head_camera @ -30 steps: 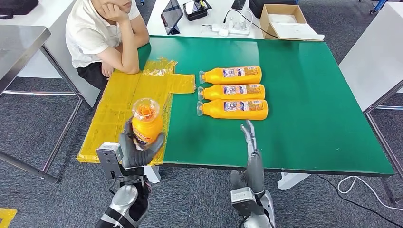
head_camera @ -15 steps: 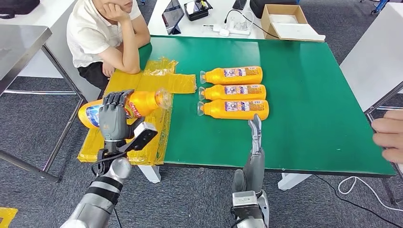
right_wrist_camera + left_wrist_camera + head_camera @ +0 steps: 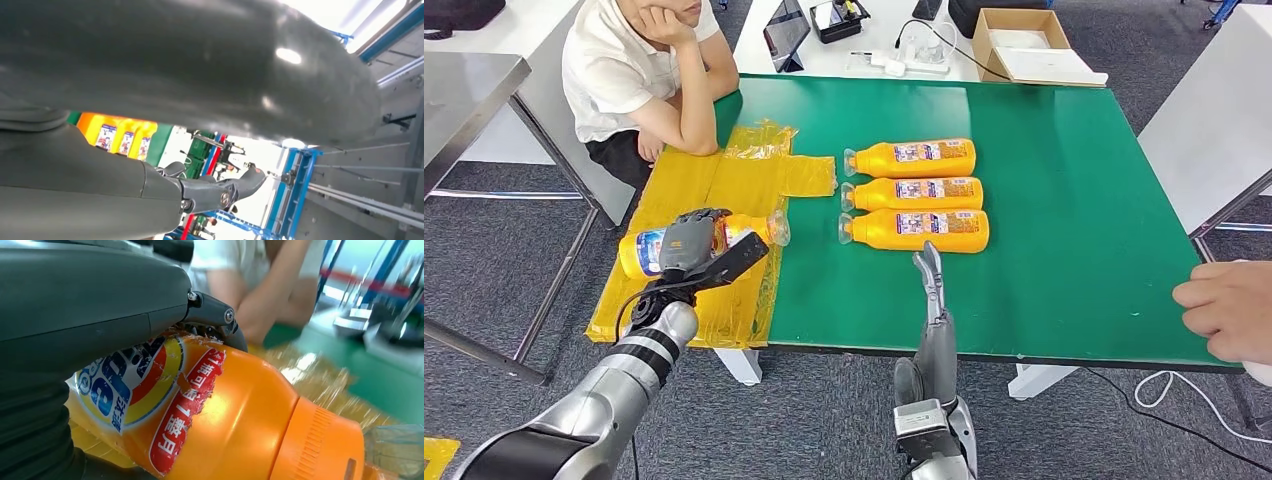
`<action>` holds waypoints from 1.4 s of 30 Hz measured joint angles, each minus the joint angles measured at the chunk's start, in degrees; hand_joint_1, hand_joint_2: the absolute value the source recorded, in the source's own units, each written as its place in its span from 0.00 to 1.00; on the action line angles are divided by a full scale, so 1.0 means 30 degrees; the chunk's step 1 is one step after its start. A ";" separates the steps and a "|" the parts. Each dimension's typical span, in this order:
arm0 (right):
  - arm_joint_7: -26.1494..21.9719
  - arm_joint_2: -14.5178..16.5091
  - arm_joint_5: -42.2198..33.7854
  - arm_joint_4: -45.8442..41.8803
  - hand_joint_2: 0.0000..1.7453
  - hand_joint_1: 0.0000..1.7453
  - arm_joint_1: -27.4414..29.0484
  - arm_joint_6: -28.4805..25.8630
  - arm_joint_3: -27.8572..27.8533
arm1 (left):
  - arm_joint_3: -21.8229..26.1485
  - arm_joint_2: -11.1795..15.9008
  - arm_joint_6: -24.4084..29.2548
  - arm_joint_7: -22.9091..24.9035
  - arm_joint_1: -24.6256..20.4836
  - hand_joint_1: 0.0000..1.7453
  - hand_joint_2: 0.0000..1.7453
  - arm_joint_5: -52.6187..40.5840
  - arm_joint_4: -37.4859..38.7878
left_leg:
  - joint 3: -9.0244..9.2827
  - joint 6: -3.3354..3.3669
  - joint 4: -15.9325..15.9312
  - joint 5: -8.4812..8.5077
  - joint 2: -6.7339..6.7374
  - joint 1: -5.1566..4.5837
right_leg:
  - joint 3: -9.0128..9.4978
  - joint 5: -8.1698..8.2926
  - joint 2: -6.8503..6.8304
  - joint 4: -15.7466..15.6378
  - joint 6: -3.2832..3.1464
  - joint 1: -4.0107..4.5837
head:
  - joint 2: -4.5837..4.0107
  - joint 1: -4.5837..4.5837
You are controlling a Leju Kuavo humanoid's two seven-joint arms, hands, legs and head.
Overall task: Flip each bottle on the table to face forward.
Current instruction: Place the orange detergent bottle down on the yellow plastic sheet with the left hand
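Orange bottle [image 3: 709, 238] gripped sideways by left hand [image 3: 686, 243] above yellow plastic [image 3: 724, 180]; right hand [image 3: 928, 280] open, fingers straight, holding nothing.

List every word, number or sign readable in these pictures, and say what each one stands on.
"洗洁", white on blue, on the label of the held bottle in the left hand.
Red band on that label: Chinese characters ending "1 整月"; the ones before are worn and uncertain.
Large blue letters beside it: cut off, unreadable.
Labels of the three bottles on the green table: too small to read.
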 joint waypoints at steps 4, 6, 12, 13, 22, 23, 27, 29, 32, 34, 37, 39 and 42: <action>0.0000 0.0024 -0.0162 0.0268 0.00 0.00 0.0001 0.0133 0.0002 | -0.0044 0.0322 -0.2092 0.0225 -0.0653 1.00 1.00 0.0507 0.1503 | -0.0001 0.0000 0.0000 0.0000 -0.0007 0.0001 | 0.0002 -0.0001 -0.0002 0.0003 0.0000 0.0000 | 0.0000 0.0000; 0.0000 0.0025 -0.0291 0.0417 0.00 0.00 -0.0009 0.0112 0.0007 | -0.0057 0.0440 -0.3296 0.0601 -0.1021 1.00 1.00 0.0671 0.2083 | -0.0001 -0.0001 0.0000 -0.0001 -0.0010 0.0001 | 0.0006 -0.0001 -0.0003 0.0005 0.0000 -0.0001 | 0.0000 -0.0002; 0.0000 0.0115 -0.0402 0.0811 0.00 0.00 -0.0093 0.0013 0.0020 | -0.0082 0.0648 -0.5250 0.1492 -0.2002 1.00 1.00 0.0551 0.3201 | 0.0019 -0.0004 -0.0001 -0.0004 0.0000 -0.0002 | 0.0015 0.0000 0.0000 0.0004 -0.0001 -0.0002 | 0.0000 -0.0002; 0.0000 0.0126 -0.0408 0.0858 0.00 0.00 -0.0098 0.0006 0.0024 | -0.0084 0.0655 -0.5283 0.1505 -0.2056 1.00 1.00 0.0551 0.3296 | 0.0023 -0.0004 -0.0001 -0.0004 0.0001 -0.0002 | 0.0017 0.0000 0.0000 0.0005 -0.0002 -0.0001 | 0.0000 -0.0002; 0.0000 0.0133 -0.0809 0.1326 0.00 0.00 -0.0318 -0.0038 0.0118 | -0.0055 0.0838 -0.7035 0.0933 -0.2356 0.00 1.00 0.1539 0.3602 | 0.0064 -0.0006 -0.0002 -0.0004 0.0004 0.0001 | 0.0048 -0.0003 0.0000 0.0022 -0.0005 0.0000 | 0.0000 -0.0004; 0.0000 0.0131 -0.0863 0.1397 0.00 0.00 -0.0362 -0.0069 0.0133 | -0.0008 0.0843 -0.7324 0.0973 -0.2371 0.00 1.00 0.1768 0.3640 | 0.0064 -0.0005 -0.0002 -0.0003 0.0000 0.0002 | 0.0050 -0.0004 -0.0001 0.0022 -0.0005 0.0001 | 0.0000 0.0000; 0.0000 0.0133 -0.1149 0.1803 0.00 0.00 -0.0623 -0.0389 0.0321 | 0.0523 0.0872 -0.8978 0.0908 -0.2653 0.00 1.00 0.3131 0.3744 | 0.0079 -0.0004 -0.0002 -0.0001 -0.0015 0.0002 | 0.0078 -0.0004 -0.0005 0.0021 -0.0006 -0.0001 | 0.0000 0.0000; 0.0000 0.0129 -0.1366 0.1984 0.00 0.00 -0.0722 -0.0619 0.0443 | 0.0838 0.0909 -0.9701 0.0508 -0.2731 0.00 1.00 0.3715 0.3749 | 0.0090 -0.0003 -0.0002 0.0000 -0.0020 0.0000 | 0.0089 -0.0004 -0.0007 0.0020 -0.0006 -0.0003 | 0.0000 0.0000; 0.0000 0.0126 -0.1663 0.2268 0.00 0.00 -0.0894 -0.0910 0.0683 | 0.1189 0.0963 -1.0905 -0.0330 -0.2833 0.00 1.00 0.4408 0.3749 | 0.0096 -0.0002 -0.0002 0.0002 -0.0032 -0.0001 | 0.0098 -0.0004 -0.0014 0.0020 -0.0006 -0.0004 | 0.0000 0.0000; 0.0000 0.0120 -0.1807 0.2466 0.00 0.00 -0.0998 -0.1025 0.0841 | 0.1355 0.0974 -1.1596 -0.0936 -0.2868 0.00 1.00 0.4798 0.3749 | 0.0098 -0.0001 -0.0002 0.0002 -0.0034 -0.0002 | 0.0101 -0.0004 -0.0015 0.0019 -0.0006 -0.0005 | 0.0000 0.0002; 0.0000 0.0085 -0.2044 0.2735 0.00 0.00 -0.1136 -0.1122 0.1066 | 0.1483 0.0974 -1.2820 -0.2094 -0.2865 0.00 1.00 0.5479 0.3749 | 0.0097 -0.0001 -0.0002 0.0002 -0.0032 -0.0003 | 0.0101 -0.0004 -0.0013 0.0018 -0.0005 -0.0005 | -0.0002 0.0002; 0.0000 0.0025 -0.2237 0.2887 0.00 0.00 -0.1252 -0.1222 0.1259 | 0.1508 0.0974 -1.3867 -0.3312 -0.2781 0.00 1.00 0.6145 0.3726 | 0.0095 -0.0001 -0.0002 0.0001 -0.0028 -0.0004 | 0.0100 -0.0004 -0.0011 0.0019 -0.0005 -0.0006 | -0.0002 0.0002; 0.0000 -0.0088 -0.2423 0.3058 0.00 0.00 -0.1352 -0.1484 0.1507 | 0.1699 0.0950 -1.4498 -0.5538 -0.2236 0.00 1.00 0.7728 0.3454 | 0.0091 -0.0002 -0.0002 0.0000 -0.0012 -0.0005 | 0.0084 -0.0004 -0.0004 0.0018 -0.0005 -0.0005 | 0.0000 0.0002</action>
